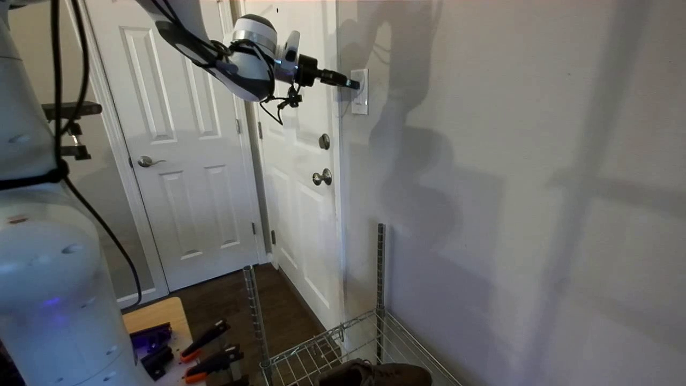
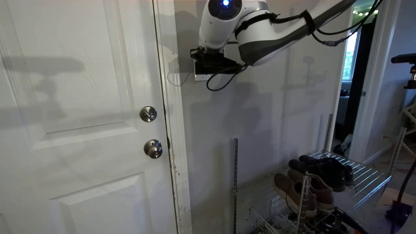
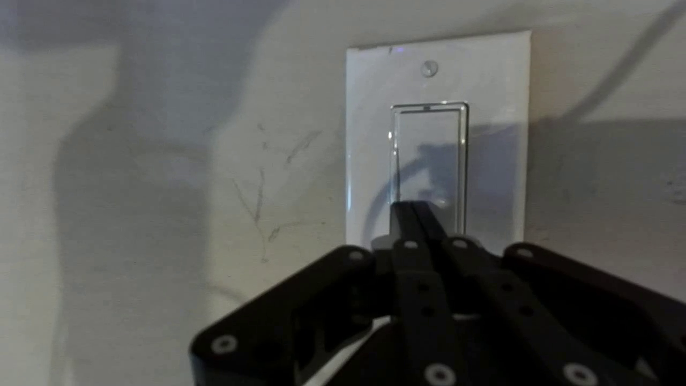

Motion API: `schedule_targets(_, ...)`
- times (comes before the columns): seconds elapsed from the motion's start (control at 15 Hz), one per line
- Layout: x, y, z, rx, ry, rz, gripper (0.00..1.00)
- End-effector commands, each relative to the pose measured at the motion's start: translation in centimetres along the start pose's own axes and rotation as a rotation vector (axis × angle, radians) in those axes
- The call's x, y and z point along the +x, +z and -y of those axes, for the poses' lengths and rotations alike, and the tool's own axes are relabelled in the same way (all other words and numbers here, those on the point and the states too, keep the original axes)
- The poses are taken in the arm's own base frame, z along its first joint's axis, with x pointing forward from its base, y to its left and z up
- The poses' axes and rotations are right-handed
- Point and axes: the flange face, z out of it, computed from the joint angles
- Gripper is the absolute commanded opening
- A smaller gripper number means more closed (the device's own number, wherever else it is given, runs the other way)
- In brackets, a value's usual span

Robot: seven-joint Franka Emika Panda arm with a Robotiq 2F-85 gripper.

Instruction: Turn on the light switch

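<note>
While my fingers (image 3: 402,222) stand clenched side by side with nothing held between them, the light switch (image 3: 437,128) lies straight before them on the wall (image 3: 300,123): a white plate with a long paddle (image 3: 426,131) in its middle, the bare part running from my fingers toward twelve o'clock in the wrist view, a screw (image 3: 429,68) sitting beyond the paddle's end. The rest of the plate is hidden behind me. In an exterior view the plate stands upright, its long axis from twelve to six, and my gripper (image 1: 356,84) reaches in from nine o'clock, overlapping its upper part, with the door knob (image 1: 322,177) well apart toward seven. So I judge the wrist view upside down against the wall, its bare end being the plate's lower one. Mine is the only arm (image 1: 249,69) in sight, so none is nearer. Whether I touch the paddle or stop just short, I cannot tell. The coming move, as I read it, is a straight push wallward on the paddle's upper half, my guess for "on"; should I slip toward six along that long axis, I might press the wrong end. How the paddle tilts now, I cannot make out.
</note>
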Motion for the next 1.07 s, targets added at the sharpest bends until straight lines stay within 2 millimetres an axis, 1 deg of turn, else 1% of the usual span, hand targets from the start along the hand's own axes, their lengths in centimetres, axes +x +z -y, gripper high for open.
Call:
schedule_targets(0.0, 0.5, 0.3, 0.0, -0.012, 0.007, -0.039, 0.04)
schedule_targets(0.2, 0.9, -1.0, -0.6, -0.028, 0.004, -0.035, 0.04)
schedule_targets(0.33, 1.5, -3.1, -1.0, -0.033, 0.022, 0.006, 0.04)
schedule_targets(0.47, 2.1, -5.1, -1.4, -0.035, 0.071, 0.090, 0.04)
schedule_targets(0.67, 2.8, -7.8, -2.6, -0.112, 0.148, 0.166, 0.02)
schedule_targets(0.73, 2.9, -8.6, -3.1, -0.137, 0.170, 0.183, 0.02)
schedule_targets(0.8, 2.8, -9.3, -3.7, -0.161, 0.192, 0.198, 0.01)
schedule_targets(1.0, 2.4, -11.0, -5.3, -0.201, 0.243, 0.256, 0.02)
